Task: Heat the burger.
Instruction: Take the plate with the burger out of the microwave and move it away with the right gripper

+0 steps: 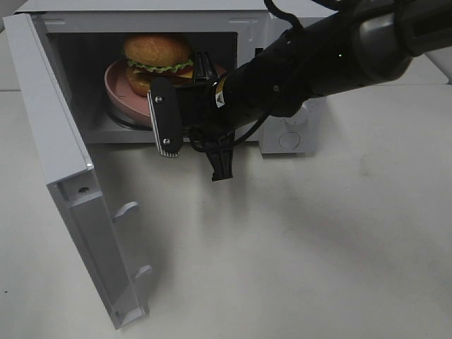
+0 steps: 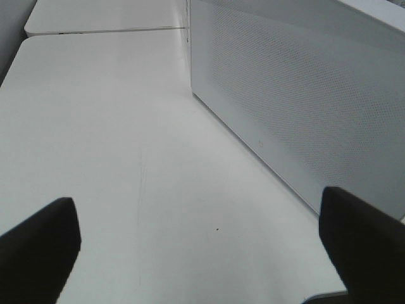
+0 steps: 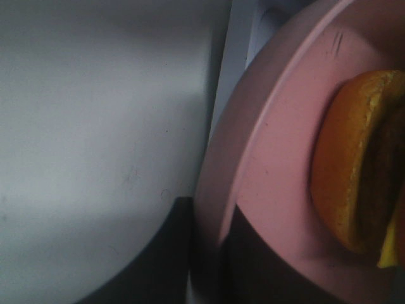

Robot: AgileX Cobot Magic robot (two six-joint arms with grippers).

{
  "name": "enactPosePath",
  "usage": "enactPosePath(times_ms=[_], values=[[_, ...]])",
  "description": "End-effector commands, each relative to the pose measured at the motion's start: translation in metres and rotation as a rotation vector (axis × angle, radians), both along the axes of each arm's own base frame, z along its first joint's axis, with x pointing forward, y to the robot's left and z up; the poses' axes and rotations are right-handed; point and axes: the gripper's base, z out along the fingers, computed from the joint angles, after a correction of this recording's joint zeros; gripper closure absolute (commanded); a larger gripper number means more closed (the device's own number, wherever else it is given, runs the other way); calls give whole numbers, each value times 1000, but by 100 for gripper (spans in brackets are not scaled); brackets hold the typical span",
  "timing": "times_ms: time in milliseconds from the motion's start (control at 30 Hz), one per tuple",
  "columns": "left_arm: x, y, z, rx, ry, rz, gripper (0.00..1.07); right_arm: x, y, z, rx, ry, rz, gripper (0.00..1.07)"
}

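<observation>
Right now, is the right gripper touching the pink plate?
Touching. The right wrist view shows the right gripper closed over the pink plate rim, no gap visible.

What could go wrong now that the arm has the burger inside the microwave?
The right claw looks shut on the pink plate rim; pulling back without letting go could drag the plate and tall burger out or tip it. The plate's edge seems near the opening, so the open door might hit it when closed.
</observation>
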Motion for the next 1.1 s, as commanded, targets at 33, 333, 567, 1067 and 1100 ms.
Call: enactPosePath(times_ms=[33, 333, 567, 1067, 1100], values=[[-2, 0, -1, -9, -24, 4, 10, -1, -5, 17, 59, -57, -1, 107], [-2, 0, -1, -9, -24, 4, 10, -21, -19, 16, 34, -78, 41, 107], [-2, 0, -1, -9, -24, 4, 10, -36, -31, 17, 42, -81, 50, 107], [-2, 0, -1, -9, -24, 4, 10, -66, -54, 21, 31, -65, 49, 107], [-2, 0, -1, -9, -24, 4, 10, -68, -56, 22, 31, -65, 49, 107]])
